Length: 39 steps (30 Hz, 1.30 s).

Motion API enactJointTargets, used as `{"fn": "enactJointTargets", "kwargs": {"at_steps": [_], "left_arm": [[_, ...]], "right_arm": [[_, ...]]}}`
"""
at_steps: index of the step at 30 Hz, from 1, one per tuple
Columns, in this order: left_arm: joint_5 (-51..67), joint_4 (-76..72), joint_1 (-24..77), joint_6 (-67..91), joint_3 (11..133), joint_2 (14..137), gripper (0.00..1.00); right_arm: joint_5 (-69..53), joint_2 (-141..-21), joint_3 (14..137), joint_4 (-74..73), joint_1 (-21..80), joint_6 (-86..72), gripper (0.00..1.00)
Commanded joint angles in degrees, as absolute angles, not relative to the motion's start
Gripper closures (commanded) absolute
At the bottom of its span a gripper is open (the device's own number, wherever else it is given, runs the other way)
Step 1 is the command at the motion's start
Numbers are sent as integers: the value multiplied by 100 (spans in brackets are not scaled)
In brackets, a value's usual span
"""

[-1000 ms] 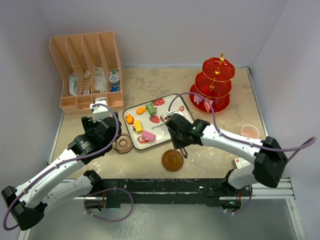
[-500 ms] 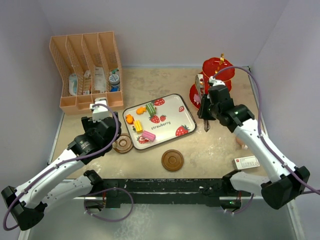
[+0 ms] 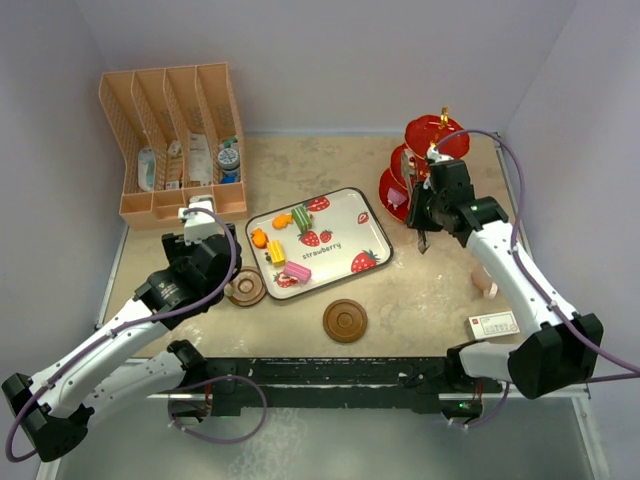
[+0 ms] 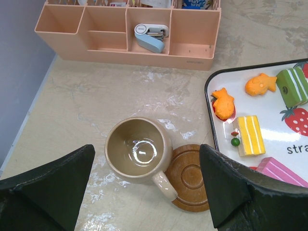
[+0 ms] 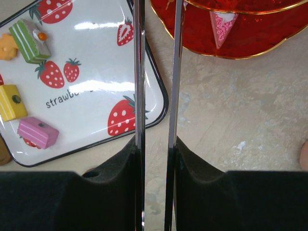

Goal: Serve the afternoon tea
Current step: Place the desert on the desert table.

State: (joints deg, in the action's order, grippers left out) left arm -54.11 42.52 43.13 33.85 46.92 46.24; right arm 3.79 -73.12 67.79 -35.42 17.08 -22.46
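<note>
Top external view: early stage by my read, with one sweet served and most of the serving left. Red three-tier stand (image 3: 425,133) sits far right on the table (image 3: 430,290). Right wrist view shows one pink-white cake slice (image 5: 221,23) on its bottom tier; the top tier looks bare and the middle one is mostly hidden. Strawberry tray (image 3: 350,225) in the middle carries more: green cake (image 4: 292,86), yellow cake (image 4: 249,135), pink cake (image 4: 284,172) and two orange fish cakes (image 4: 260,85).

Right fingers (image 5: 192,163) are clamped on the metal tongs (image 5: 138,72), blades narrow, between tray and stand. The tong tips are out of the wrist frame, and a small cake piece with a red top shows in them from above.

Left fingers (image 4: 53,187) are spread wide above the tan mug (image 4: 138,150), holding nothing. The mug stands upright just beside the near-left saucer (image 4: 190,175), its handle overlapping the rim, not seated on it. Second saucer (image 3: 345,321) lies bare near the front edge. Pink mug (image 3: 487,287) is well apart at the right, half hidden by the right arm.
</note>
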Motion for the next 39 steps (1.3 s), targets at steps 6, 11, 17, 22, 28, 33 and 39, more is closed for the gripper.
{"fn": "enactJointTargets", "kwargs": {"at_steps": [6, 11, 17, 22, 28, 33, 39], "left_arm": [[-5422, 4188, 4300, 3410, 4829, 4579, 13], [-5423, 4179, 4306, 3410, 4834, 4595, 13], [-5423, 4182, 4305, 3400, 4832, 4630, 13], [-5423, 4183, 4303, 3396, 4834, 4628, 13], [-5423, 4175, 4301, 3391, 4833, 4648, 13], [-5423, 4170, 4299, 3391, 4834, 4681, 13], [-5423, 4175, 4306, 3388, 4830, 4702, 13]], "right_arm": [[336, -7598, 6708, -2727, 1467, -2204, 75], [343, -7776, 6679, -2488, 1359, -2193, 75], [312, -7962, 6663, -2262, 1228, -2071, 75], [239, -8074, 6636, -2021, 1116, -1928, 75], [54, -8213, 6616, -1780, 987, -1761, 75], [-101, -8407, 6669, -1676, 943, -1663, 74], [-62, -8647, 6685, -1579, 932, -1646, 73]]}}
